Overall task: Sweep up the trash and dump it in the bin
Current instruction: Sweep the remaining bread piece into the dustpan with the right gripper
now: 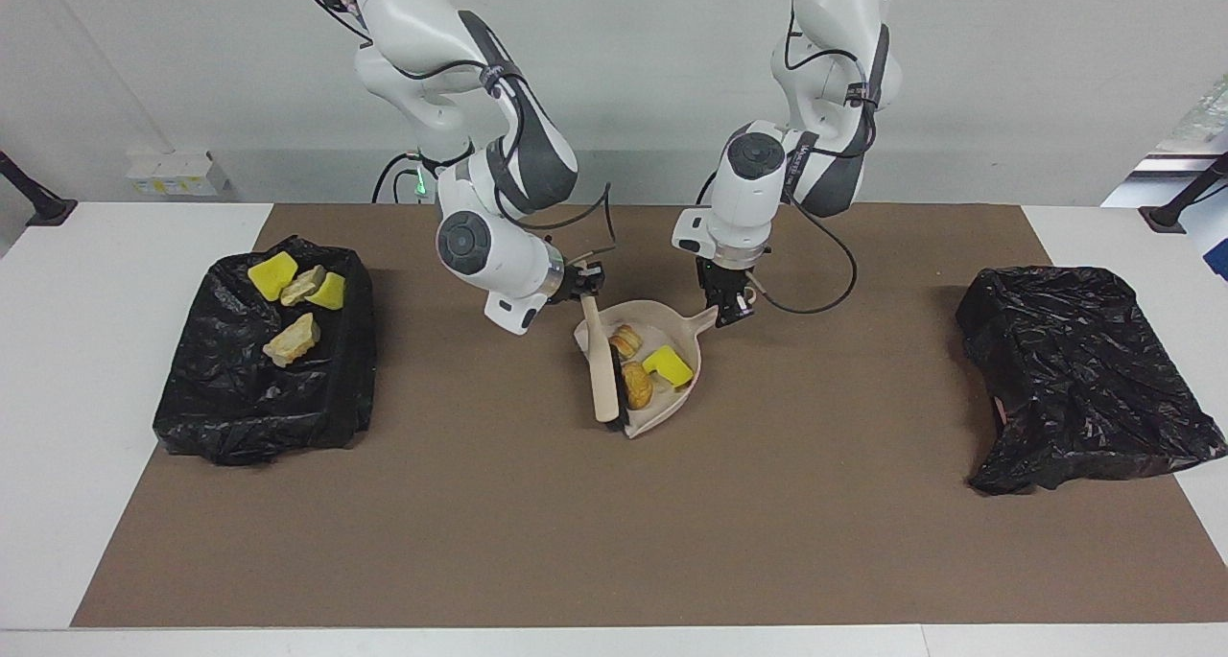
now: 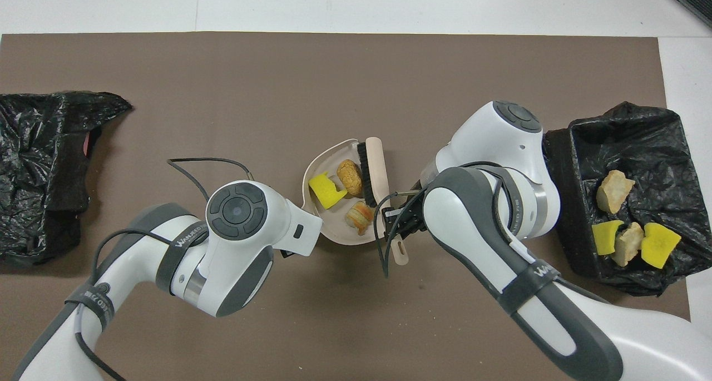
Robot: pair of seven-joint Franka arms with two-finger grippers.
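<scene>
The right tool (image 1: 587, 283) is clamped on the brush (image 1: 604, 374), whose bristles lie across the dustpan's (image 1: 676, 331) open edge. The left tool (image 1: 731, 310) is closed on the dustpan's handle. Three pieces of trash (image 1: 637, 385) sit in the pan — four more in the black-lined bin (image 1: 240, 417) at the right arm's end of the counter (image 1: 672, 542). Bare brown mat lies between pan and bin.

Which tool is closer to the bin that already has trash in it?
Right. The right tool holds the brush at the dustpan's edge, on the side toward that bin. The left tool grips the dustpan handle, on the side away from it.
</scene>
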